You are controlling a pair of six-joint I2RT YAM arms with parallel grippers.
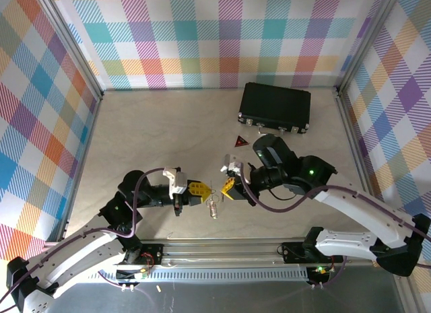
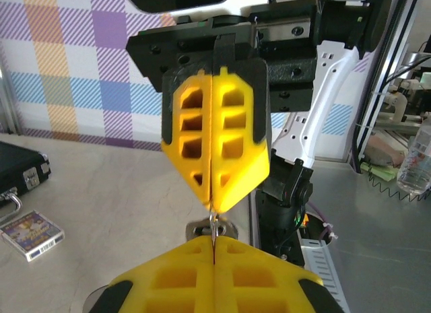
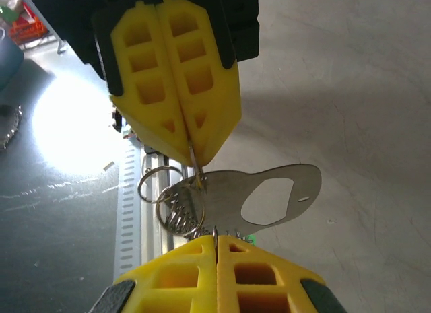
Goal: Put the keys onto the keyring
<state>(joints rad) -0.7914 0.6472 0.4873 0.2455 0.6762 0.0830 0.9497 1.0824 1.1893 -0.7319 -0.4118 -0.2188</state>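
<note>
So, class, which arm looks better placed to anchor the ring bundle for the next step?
Probably left: the left tool, shut, pinches the rings right by the flat metal tag; the right tool grips just a thin metal piece.

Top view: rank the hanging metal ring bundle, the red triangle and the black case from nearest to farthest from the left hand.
1. Metal ring bundle, hanging just right of the left hand.
2. Red triangle, mid-table, farther back and right.
3. Black case, far right, near the back wall.
</note>
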